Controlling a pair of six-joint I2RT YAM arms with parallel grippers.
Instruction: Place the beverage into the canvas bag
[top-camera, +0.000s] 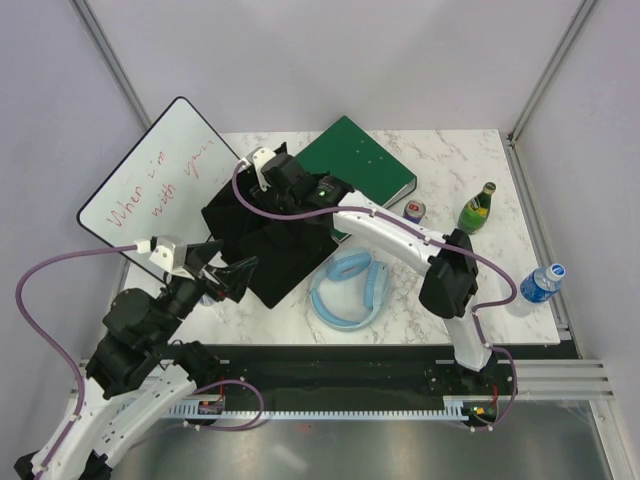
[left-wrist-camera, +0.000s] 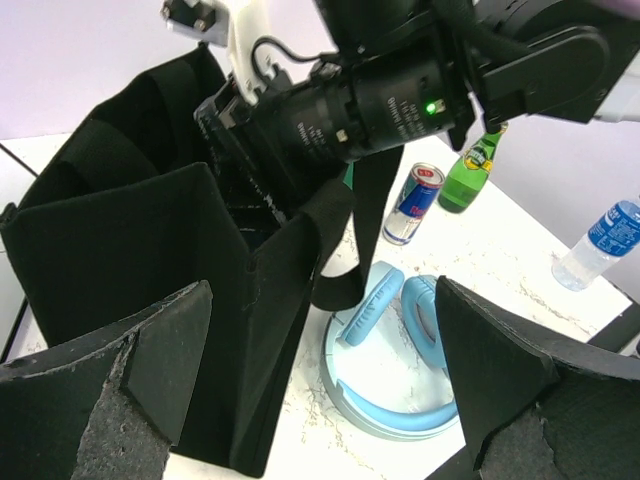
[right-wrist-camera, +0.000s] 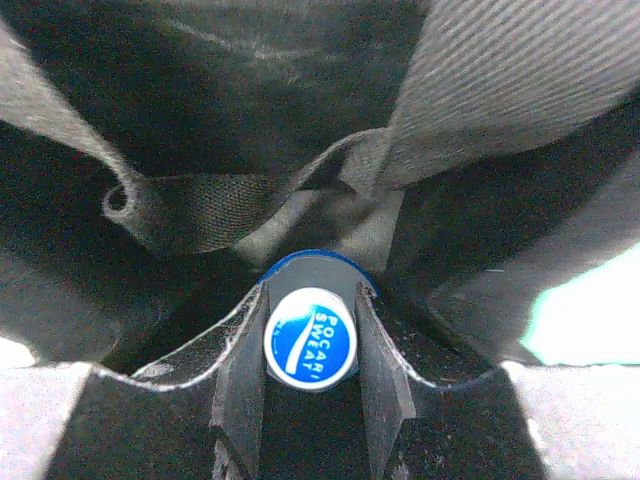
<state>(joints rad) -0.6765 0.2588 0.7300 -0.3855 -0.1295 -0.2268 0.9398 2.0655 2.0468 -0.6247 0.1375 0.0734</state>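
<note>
Pocari Sweat beverage bottle with blue-and-white cap (right-wrist-camera: 310, 340), pinched between the right gripper's (right-wrist-camera: 310, 298) two fingers, both sunk inside the floppy black canvas bag (left-wrist-camera: 120, 230), bag's webbing strap (right-wrist-camera: 215, 205) just ahead, left gripper (left-wrist-camera: 325, 290) spread wide beside the bag's wall.

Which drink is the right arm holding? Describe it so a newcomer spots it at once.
Find the black canvas bag mid-table; the right gripper reaches inside it. Between its jaws is the drink, seen end-on: a round blue-and-white top printed POCARI SWEAT. The small can, green bottle and water bottle all stand outside the bag.
</note>
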